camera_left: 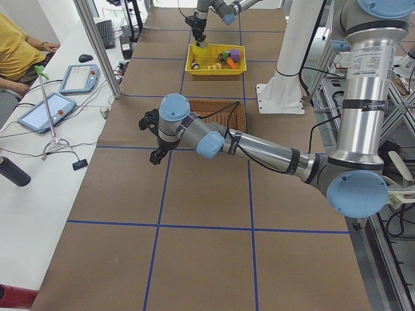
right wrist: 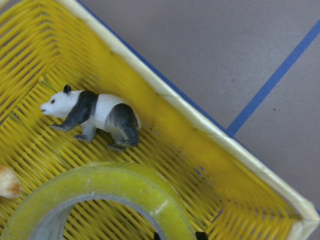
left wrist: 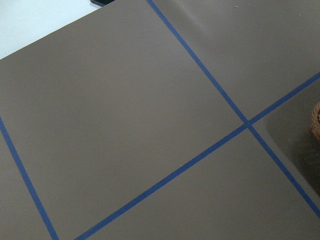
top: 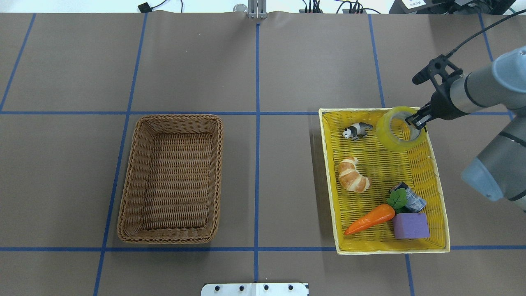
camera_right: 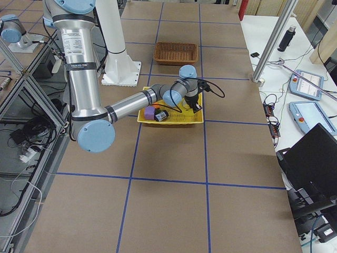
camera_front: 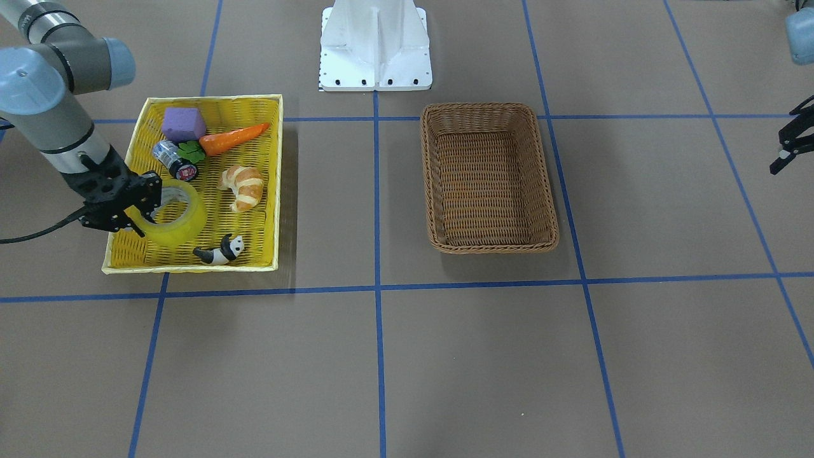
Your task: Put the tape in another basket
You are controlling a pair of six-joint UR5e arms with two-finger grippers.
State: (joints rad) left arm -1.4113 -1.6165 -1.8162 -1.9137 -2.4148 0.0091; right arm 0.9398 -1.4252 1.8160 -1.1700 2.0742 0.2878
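The yellow tape [camera_front: 181, 219] is tilted at the near corner of the yellow tray [camera_front: 278, 184], by the panda. My right gripper [camera_front: 143, 213] is shut on the roll's wall, one finger inside the core; it also shows in the overhead view [top: 413, 121] on the tape [top: 396, 137]. The right wrist view shows the tape's rim [right wrist: 125, 190] and the tray's corner [right wrist: 200, 120]. The brown wicker basket [camera_front: 431, 178] [top: 128, 181] stands empty on the robot's left half. My left gripper [camera_front: 788, 143] hangs open and empty above bare table beyond the basket.
The tray [top: 331, 181] also holds a toy panda [top: 357, 130], a croissant [top: 352, 174], a carrot [top: 370, 219], a purple block [top: 411, 226] and a small can [top: 413, 200]. The robot's white base [camera_front: 375, 44] stands at the table's robot side.
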